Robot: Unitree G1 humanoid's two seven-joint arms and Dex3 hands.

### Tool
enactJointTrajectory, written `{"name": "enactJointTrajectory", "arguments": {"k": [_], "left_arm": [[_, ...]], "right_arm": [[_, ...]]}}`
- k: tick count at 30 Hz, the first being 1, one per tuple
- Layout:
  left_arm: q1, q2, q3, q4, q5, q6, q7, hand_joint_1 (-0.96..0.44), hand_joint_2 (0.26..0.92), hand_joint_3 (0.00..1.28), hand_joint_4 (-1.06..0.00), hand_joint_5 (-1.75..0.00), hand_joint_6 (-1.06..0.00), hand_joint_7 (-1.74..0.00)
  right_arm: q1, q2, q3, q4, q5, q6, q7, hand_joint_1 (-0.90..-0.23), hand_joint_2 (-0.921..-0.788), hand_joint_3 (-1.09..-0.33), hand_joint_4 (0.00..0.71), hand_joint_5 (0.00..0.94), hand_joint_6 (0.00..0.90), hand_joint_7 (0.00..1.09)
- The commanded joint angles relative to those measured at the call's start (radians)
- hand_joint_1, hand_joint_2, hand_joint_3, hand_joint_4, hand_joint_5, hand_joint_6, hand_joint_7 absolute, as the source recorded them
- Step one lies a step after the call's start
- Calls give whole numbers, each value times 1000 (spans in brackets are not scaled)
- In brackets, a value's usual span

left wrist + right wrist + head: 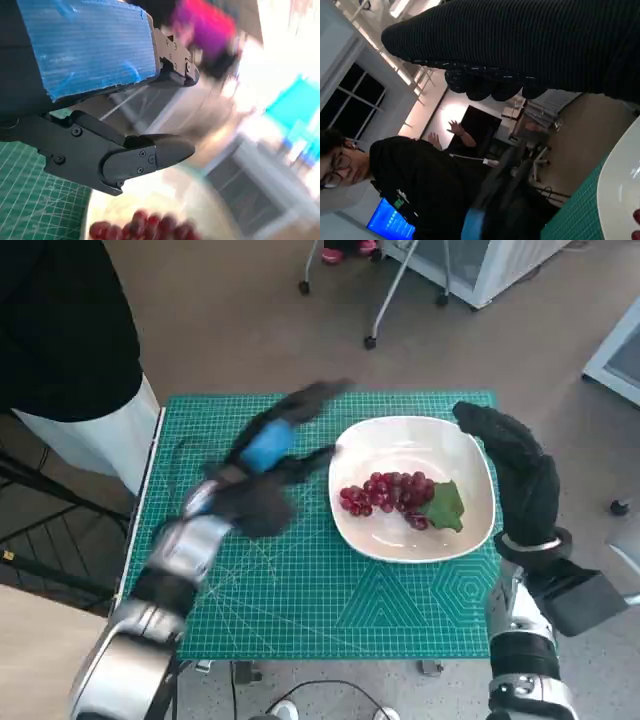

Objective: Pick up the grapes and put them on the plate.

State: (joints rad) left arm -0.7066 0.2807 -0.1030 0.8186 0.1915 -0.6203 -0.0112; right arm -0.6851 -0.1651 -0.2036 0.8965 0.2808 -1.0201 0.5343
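The grapes (388,493) lay on the white plate (400,435), at three o'clock from the left hand (262,462), which was blurred, fingers apart, holding nothing. The right hand (520,475), at the plate's three o'clock edge, held nothing visible. The placing looked done; withdrawal seemed next.

the left hand (262,465) is motion-blurred; grapes (145,229) are cut off.

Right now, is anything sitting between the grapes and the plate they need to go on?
Nothing visible does. The grapes already lie in the white plate, beside a green leaf. The left hand, blurred, is above the green mat beside the plate, and the right hand is at the plate's other edge.
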Motion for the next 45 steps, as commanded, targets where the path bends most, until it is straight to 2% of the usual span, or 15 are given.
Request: {"name": "enactJointTrajectory", "arguments": {"k": [1, 7, 15, 28, 45], "left_arm": [[81, -19, 74, -5, -112, -126, -28, -581, 921, 540, -287, -20, -361, -25], [145, -6, 137, -31, -216, -190, -103, -582, 921, 557, -279, -11, -340, -13], [216, -4, 187, -101, -278, -206, -155, -592, 921, 537, -269, -3, -327, -6], [281, -28, 213, -170, -276, -218, -155, -585, 921, 515, -281, -6, -351, -17], [291, -32, 215, -174, -264, -209, -165, -573, 921, 505, -289, -6, -357, -19]], "right_arm": [[2, 14, 1, 31, 6, 5, 14, -479, -921, -587, 219, 3, 222, 5], [-7, 20, -1, 49, 12, 0, 32, -482, -921, -577, 222, 4, 226, 7], [-22, 23, -6, 78, 20, -7, 53, -486, -921, -567, 225, 4, 229, 8], [-38, 27, -6, 115, 21, -20, 76, -508, -921, -542, 236, 6, 238, 11], [-44, 13, -19, 131, 30, -23, 106, -504, -921, -538, 240, 4, 241, 9]]}}
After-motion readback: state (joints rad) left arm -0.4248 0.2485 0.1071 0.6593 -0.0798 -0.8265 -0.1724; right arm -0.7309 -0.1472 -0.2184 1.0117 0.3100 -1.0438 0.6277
